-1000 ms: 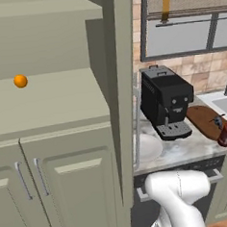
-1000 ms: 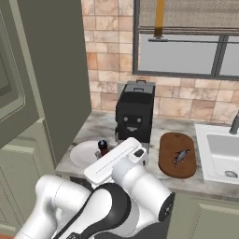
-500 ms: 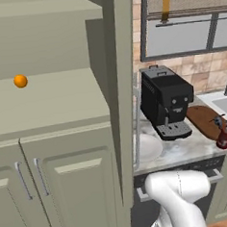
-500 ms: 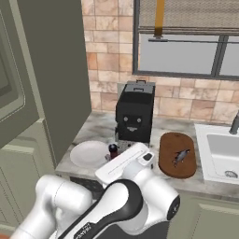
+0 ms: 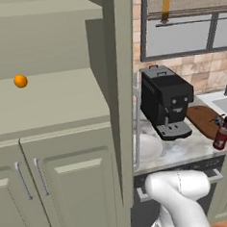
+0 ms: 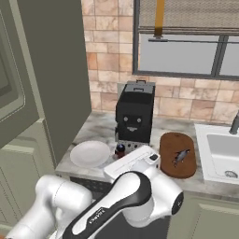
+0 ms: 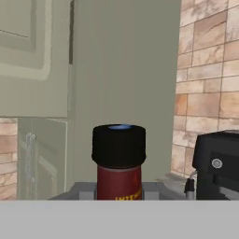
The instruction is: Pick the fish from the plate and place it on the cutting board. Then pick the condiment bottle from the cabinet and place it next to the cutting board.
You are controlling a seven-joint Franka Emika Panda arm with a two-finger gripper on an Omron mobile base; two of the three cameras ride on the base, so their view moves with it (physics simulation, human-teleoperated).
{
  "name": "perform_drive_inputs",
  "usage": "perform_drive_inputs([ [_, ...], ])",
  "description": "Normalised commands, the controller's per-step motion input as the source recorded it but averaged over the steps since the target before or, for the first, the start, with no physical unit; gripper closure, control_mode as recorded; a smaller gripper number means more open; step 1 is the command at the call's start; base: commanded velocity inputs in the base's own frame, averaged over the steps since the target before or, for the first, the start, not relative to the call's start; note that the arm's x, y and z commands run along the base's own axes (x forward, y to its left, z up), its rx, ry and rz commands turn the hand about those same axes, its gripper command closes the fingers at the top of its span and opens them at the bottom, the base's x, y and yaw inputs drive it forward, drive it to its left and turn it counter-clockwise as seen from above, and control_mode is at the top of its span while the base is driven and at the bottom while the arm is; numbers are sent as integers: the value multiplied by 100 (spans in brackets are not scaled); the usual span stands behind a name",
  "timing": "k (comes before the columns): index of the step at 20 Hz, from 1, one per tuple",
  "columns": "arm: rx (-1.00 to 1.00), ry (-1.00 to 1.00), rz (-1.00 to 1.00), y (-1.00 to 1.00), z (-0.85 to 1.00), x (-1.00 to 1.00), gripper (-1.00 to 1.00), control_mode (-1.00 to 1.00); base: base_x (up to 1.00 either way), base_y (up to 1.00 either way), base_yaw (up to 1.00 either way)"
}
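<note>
Hand view, condiment bottle (image 7: 118,161) upright, pinched between the fingers (image 7: 150,190), black cap above them

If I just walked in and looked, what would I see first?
Probably the dark-red condiment bottle with its black cap, right in front of the hand camera, with the claw shut on it. Next the big black coffee machine on the counter against the brick wall. Then the fish lying on the round brown cutting board between that machine and the sink.

glossy white rounded arm (image 6: 70,205); black joint band with small white lettering; flat white hand block
</note>
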Motion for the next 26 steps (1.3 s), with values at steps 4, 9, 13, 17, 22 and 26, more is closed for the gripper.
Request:
perform_drive_inputs([
  [4, 3, 3, 0, -9, -17, 24, 100, -100, 0, 0, 0],
  [9, 0, 0, 0, -6, -23, 19, 100, -100, 0, 0, 0],
  [13, 0, -3, 0, -5, -25, 15, 100, -100, 0, 0, 0],
  [17, 0, -7, -1, -4, -25, 9, 100, -100, 0, 0, 0],
  [22, 0, -4, -1, -7, -19, 12, 100, -100, 0, 0, 0],
  [26, -1, -1, -2, -10, -11, 15, 100, -100, 0, 0, 0],
])
